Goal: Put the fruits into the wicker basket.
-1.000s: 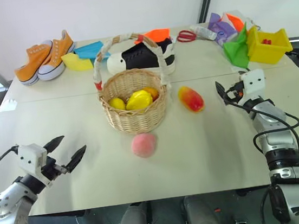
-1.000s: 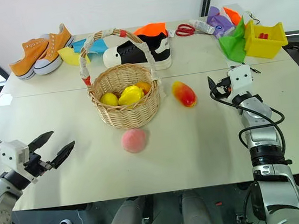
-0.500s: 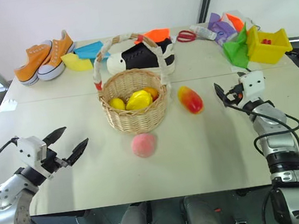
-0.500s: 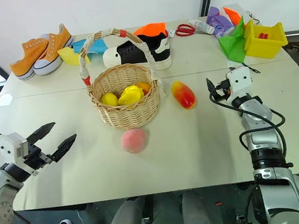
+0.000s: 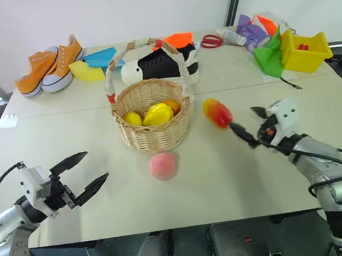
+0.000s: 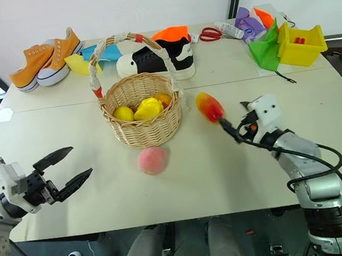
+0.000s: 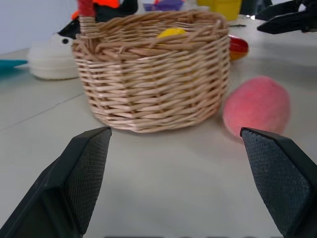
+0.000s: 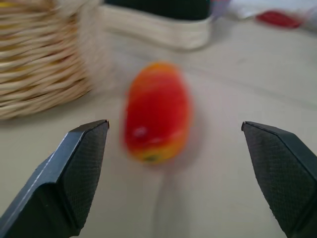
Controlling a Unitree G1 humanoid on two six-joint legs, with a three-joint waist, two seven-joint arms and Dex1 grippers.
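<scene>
Moved: right gripper [image 6: 235, 120], jaws spread and empty, has swung in from beside the round tan wicker basket's [image 6: 141, 116] right, now just short of the oval red-orange mango [image 6: 209, 107].

Left of basket: left gripper [image 6: 63, 168], jaws apart, holding nothing.

Before basket: fuzzy pink peach [image 6: 152, 160].

Advice: straddle the mango's narrow width before closing.

A staged test room or lab is suggested: two plain tables [image 6: 166, 191] are pushed together against bare white walls [image 6: 143, 6], with unrelated props laid out on them — sneakers [image 6: 40, 56], scissors [image 6: 211, 34], a yellow bin [image 6: 301, 43], toy fruit [image 6: 152, 160].
</scene>
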